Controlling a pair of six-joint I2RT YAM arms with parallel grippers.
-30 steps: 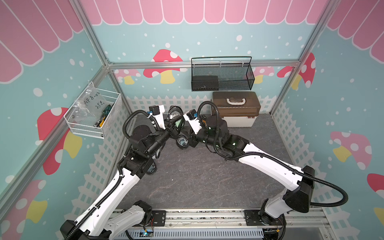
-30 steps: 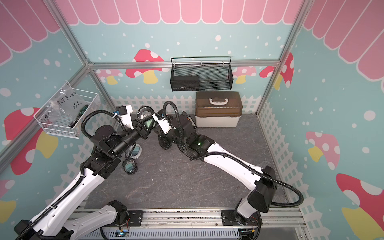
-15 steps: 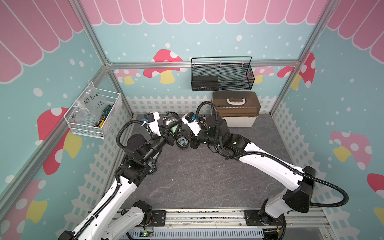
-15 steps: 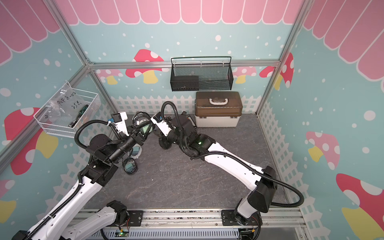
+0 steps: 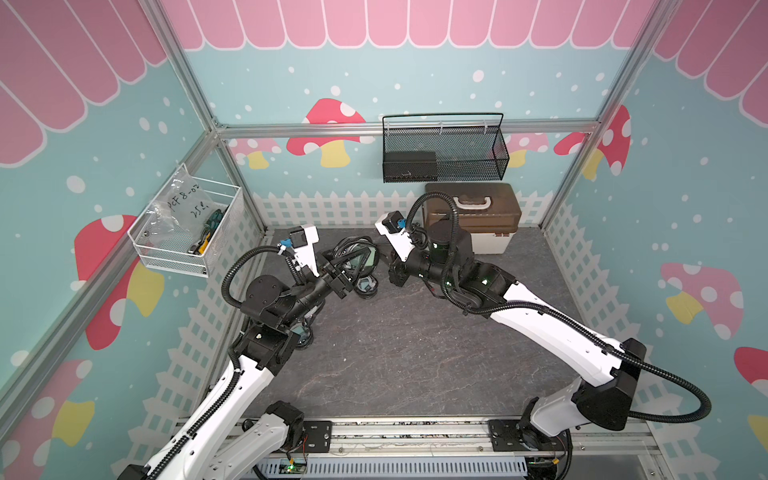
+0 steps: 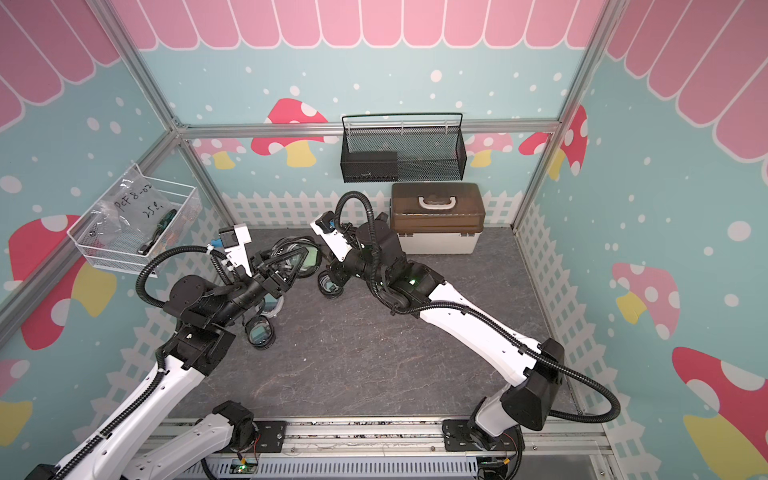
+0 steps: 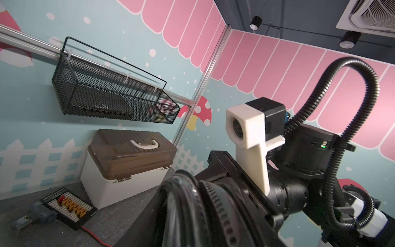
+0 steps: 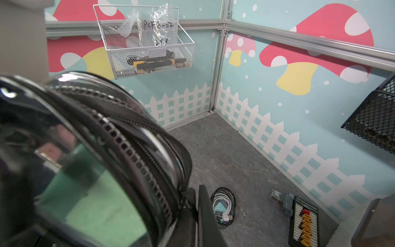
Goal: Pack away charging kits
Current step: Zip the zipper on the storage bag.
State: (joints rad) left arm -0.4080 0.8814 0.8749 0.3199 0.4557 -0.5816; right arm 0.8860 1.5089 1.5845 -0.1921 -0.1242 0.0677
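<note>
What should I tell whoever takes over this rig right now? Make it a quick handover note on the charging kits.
Right gripper: jaws shut on the rim of the raised pouch, teal adapter inside.
Left gripper: at the same pouch; grip unclear.
On the table: second pouch with white cable and adapter, a third pouch below the left arm.
Done: raised kit looks loaded.
Left: probably zip it, finish the other two, stow all; lidded box is closed.

Grey stone-look tabletop (image 5: 395, 353), brown-lidded box (image 5: 498, 216), connector board (image 8: 303, 220), charging kits (image 8: 223, 208)
</note>
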